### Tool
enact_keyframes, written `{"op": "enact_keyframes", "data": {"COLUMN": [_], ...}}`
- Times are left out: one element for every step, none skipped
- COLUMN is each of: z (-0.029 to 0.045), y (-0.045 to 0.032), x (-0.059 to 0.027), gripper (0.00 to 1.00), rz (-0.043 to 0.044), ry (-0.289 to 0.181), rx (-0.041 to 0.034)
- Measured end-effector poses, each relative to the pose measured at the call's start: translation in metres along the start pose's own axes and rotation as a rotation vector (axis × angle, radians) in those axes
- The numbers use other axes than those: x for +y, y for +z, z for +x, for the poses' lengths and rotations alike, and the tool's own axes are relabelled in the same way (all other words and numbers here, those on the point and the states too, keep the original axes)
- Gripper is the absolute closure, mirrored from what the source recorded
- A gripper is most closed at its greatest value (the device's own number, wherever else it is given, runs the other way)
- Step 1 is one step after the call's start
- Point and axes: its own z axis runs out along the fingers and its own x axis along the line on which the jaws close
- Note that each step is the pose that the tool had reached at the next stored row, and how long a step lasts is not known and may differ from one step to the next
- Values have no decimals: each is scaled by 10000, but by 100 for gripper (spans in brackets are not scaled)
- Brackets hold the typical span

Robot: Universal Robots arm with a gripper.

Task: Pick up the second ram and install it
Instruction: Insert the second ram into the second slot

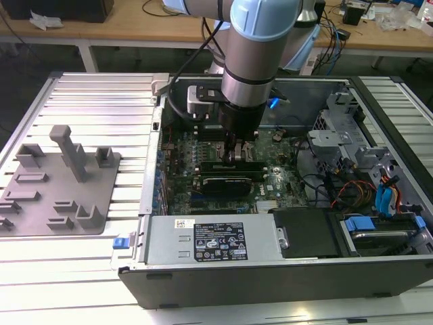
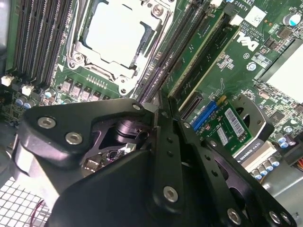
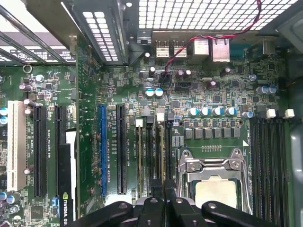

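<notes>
Ram (image 2: 166, 61) seated in slot | gripper (image 2: 161, 106) fingers pressed together above it | exterior view: grey tray (image 1: 57, 196)

One arm (image 1: 254, 47), one gripper (image 1: 233, 154), one open computer case (image 1: 284, 264), one CPU socket (image 3: 215, 177), one grey tray (image 1: 57, 186).

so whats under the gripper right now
In the first wrist view the gripper hangs over the black memory slots beside the CPU socket. Its own body covers the slot ends beneath it, so whatever sits at its tip is hidden.
</notes>
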Motion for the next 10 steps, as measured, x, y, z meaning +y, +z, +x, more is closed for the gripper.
{"op": "enact_keyframes", "data": {"z": [0, 1, 2, 1, 1, 1, 1, 1, 1, 1], "y": [0, 5, 7, 10, 16, 20, 20, 20, 23, 32], "x": [0, 0, 1, 1, 2, 1, 1, 1, 1, 1], "gripper": [91, 91, 91, 91, 91, 91, 91, 91, 91, 91], "rz": [0, 13, 23, 32, 49, 56, 56, 57, 58, 60], "ry": [2, 0, 0, 0, -1, -2, -2, -2, -2, -2], "rx": [-4, -9, -10, -12, -19, -19, -18, -18, -20, -24]}}
